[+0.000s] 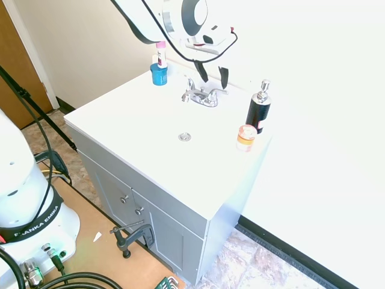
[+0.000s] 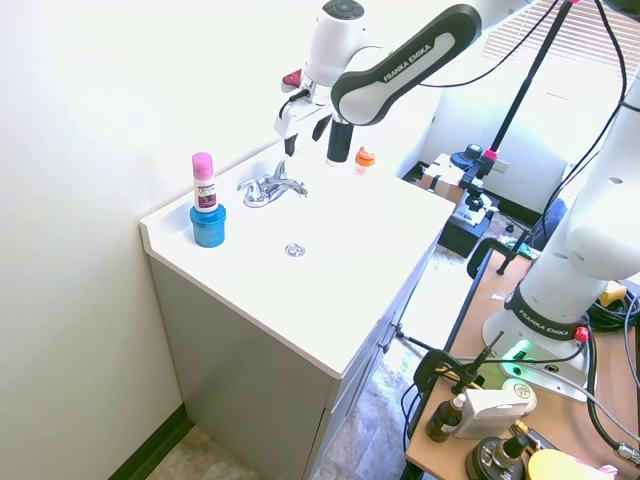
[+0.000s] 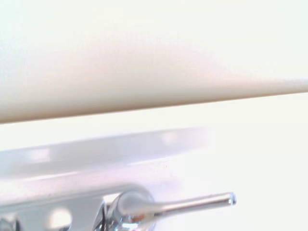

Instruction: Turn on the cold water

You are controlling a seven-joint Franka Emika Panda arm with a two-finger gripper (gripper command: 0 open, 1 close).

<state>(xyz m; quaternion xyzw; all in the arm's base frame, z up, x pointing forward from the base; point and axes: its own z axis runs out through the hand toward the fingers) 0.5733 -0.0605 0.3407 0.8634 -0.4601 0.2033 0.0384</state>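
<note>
A bathroom is suggested by a white vanity sink (image 1: 120,120) with a chrome faucet (image 1: 201,95). A soap dispenser (image 1: 259,108) is seen beside it.

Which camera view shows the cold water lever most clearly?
The wrist view: the cold lever fills the lower part of the picture, seen from close by with its rounded tip clear. In the first exterior view it is a small chrome wing under the open tool. In the second exterior view it is tiny and hard to make out.

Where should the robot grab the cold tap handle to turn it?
Probably near the free tip of the cold lever, coming down from above. It's a thin rod sticking out sideways from the faucet, and the open gripper already hangs right over it.
</note>
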